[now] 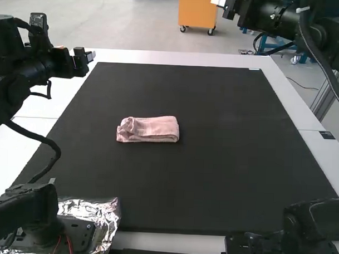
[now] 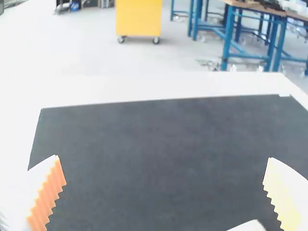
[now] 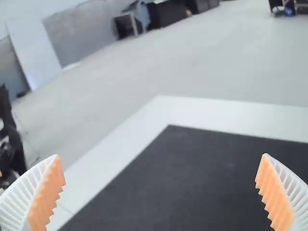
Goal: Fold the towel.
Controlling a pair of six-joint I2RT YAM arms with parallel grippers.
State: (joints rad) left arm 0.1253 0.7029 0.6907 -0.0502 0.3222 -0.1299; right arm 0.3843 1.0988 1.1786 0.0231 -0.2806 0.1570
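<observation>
1. Pink towel (image 1: 148, 129) lies in a compact folded bundle on the black mat (image 1: 223, 173), sideways between both sets of jaws and nearer the front than them
2. Left gripper (image 2: 163, 158) and right gripper (image 3: 160, 155) hold nothing, jaws spread wide, well apart from the cloth, presumably so nothing tugs its folds
3. Folding looks finished, likely why neither grips

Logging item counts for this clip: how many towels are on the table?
1. The pink towel lies folded into a small bundle on the black mat, slightly left of its middle in the high view. A second cloth tucked inside the bundle can't be ruled out.
</observation>
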